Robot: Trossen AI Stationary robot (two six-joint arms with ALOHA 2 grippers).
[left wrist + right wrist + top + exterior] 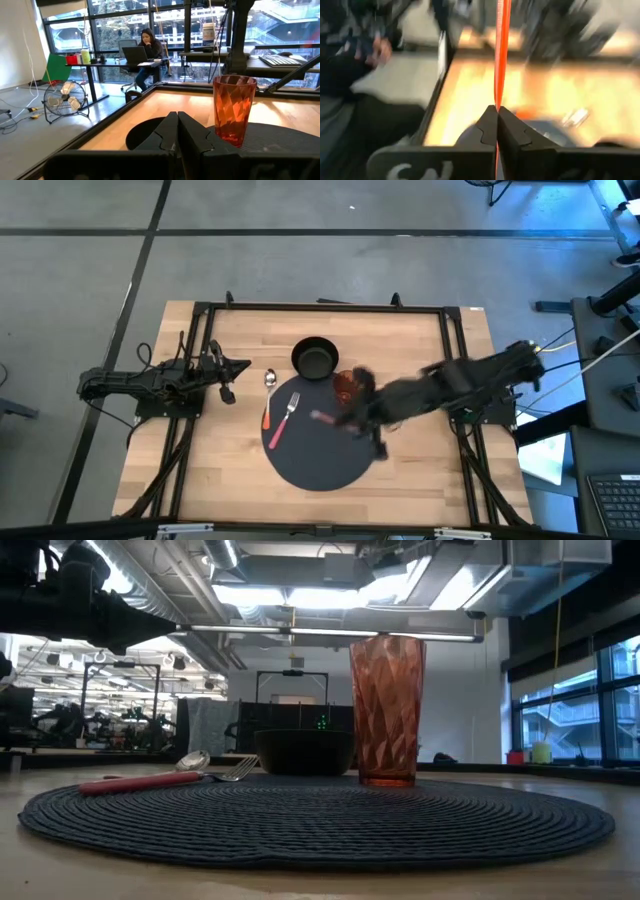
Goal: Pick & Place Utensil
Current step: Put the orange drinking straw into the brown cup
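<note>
Utensil with a thin orange-red handle [501, 50] pinched between the pressed-together fingers of the right gripper [496, 107], above the dark round place mat [320, 465] at the middle of the counter [430, 470]. Seen from above as a pinkish streak [322, 417] jutting from the right gripper [348, 420] toward the left arm's side, long axis roughly in line with the arm's reach, free end pointing away from the fingers; which kind of utensil, impossible to tell. Just beyond that free end, a red-handled fork [283, 420] lying slantwise on the mat, tines toward the black bowl [315, 358], with a spoon [270, 378] off the mat's rim and a red tumbler [345, 385] close beside the right arm. Likely next: lowering the held piece into the tumbler. Left gripper [240, 366] parked at the counter's left edge, fingers shut on nothing, farther from the work than the right.
</note>
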